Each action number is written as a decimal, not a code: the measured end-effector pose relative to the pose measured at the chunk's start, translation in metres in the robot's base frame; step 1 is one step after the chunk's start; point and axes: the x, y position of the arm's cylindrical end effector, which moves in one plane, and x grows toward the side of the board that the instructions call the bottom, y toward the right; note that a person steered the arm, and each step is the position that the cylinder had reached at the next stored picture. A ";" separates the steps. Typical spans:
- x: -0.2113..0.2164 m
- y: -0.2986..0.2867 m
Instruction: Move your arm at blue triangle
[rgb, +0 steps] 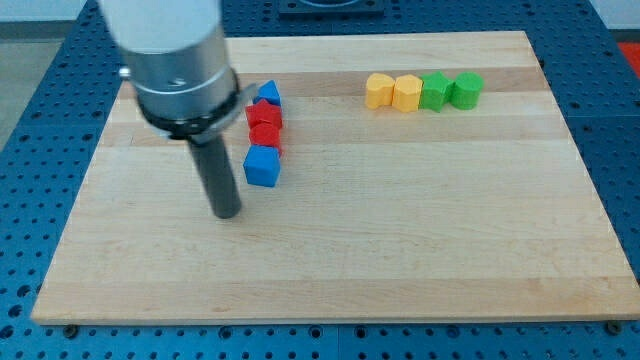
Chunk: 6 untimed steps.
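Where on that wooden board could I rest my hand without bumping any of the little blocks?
The whole lower half of the board, below the blue cube, is bare, as is the right side under the yellow and green blocks. It is crowded by the blue triangle, the red blocks and my tip.

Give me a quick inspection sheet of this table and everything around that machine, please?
Surface: wooden board, flat.
Job's things: blue triangle tops a column at the view's left, partly behind the arm.
Clutter: two red blocks and a blue cube below it; two yellow blocks and two green blocks in a row at the view's top right.
End effector: my tip rests left of the blue cube, apart.
Cables: nothing seen.
Surroundings: blue perforated table.
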 end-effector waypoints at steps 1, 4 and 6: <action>-0.037 -0.025; -0.171 -0.030; -0.196 0.024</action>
